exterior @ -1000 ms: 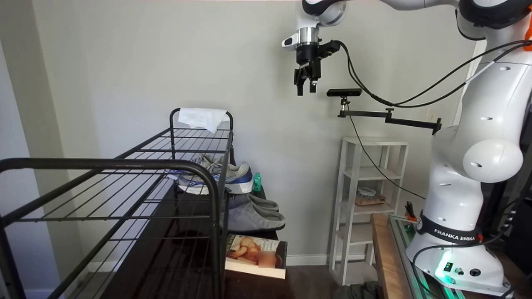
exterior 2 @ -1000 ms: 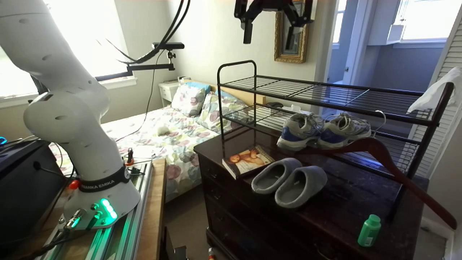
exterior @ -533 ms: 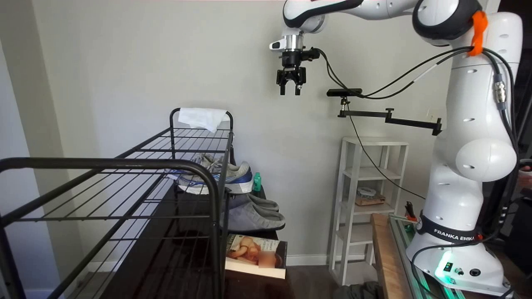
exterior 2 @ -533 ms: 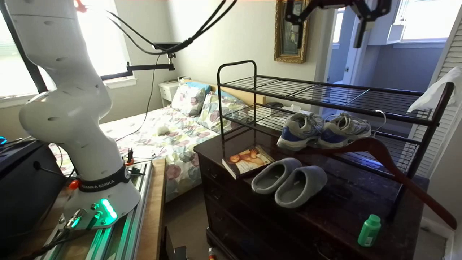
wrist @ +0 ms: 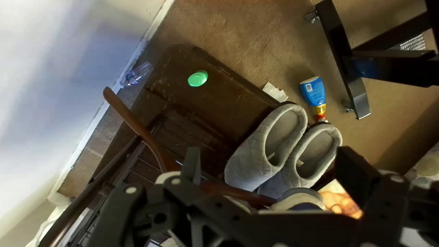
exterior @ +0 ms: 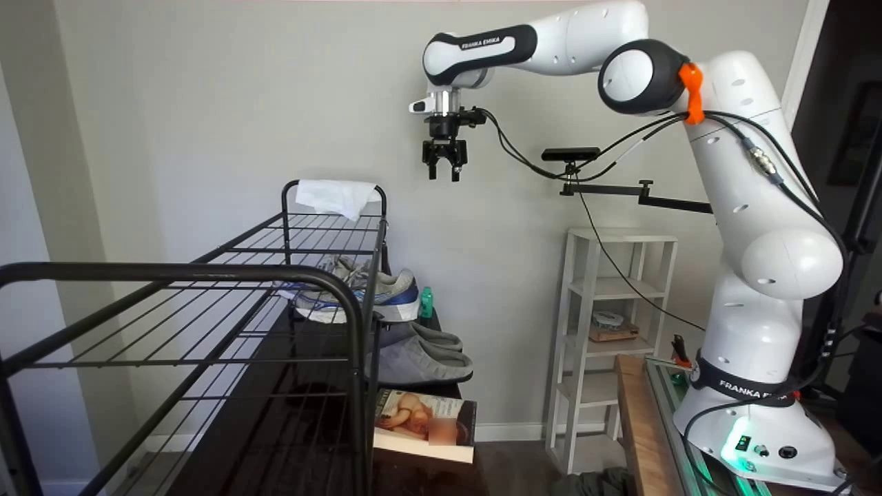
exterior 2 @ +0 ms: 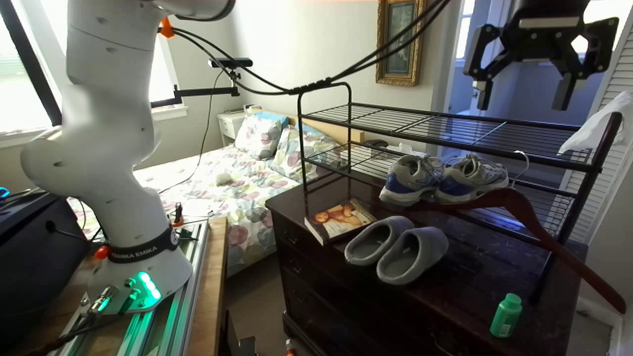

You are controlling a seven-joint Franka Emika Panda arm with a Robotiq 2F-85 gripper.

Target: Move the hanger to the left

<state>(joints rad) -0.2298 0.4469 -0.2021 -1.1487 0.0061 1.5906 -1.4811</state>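
The hanger (exterior 2: pixel 521 210) is reddish-brown wood with a pale metal hook, in an exterior view. It leans at the near side of the black rack (exterior 2: pixel 607 141), beside the sneakers, one arm sloping down right past the dresser's edge. In the wrist view the hanger (wrist: pixel 129 115) runs from upper left down behind my finger, which hides its middle. My gripper (exterior 2: pixel 523 99) is open and empty, in the air above the rack's top shelf level and the hanger. It also shows open in an exterior view (exterior: pixel 444 172) and in the wrist view (wrist: pixel 269 156).
Sneakers (exterior 2: pixel 410 180) stand by the rack's lower shelf. Grey slippers (exterior 2: pixel 413 257), a book (exterior 2: pixel 341 217) and a green bottle (exterior 2: pixel 506 316) are on the dark dresser (exterior 2: pixel 470 282). A white cloth (exterior: pixel 337 196) hangs over the rack's end bar.
The arm has reached out away from its base and lowered toward the rack's cloth end. The gripper has turned about its vertical axis and stays open. Hanger, shoes and rack have not moved.
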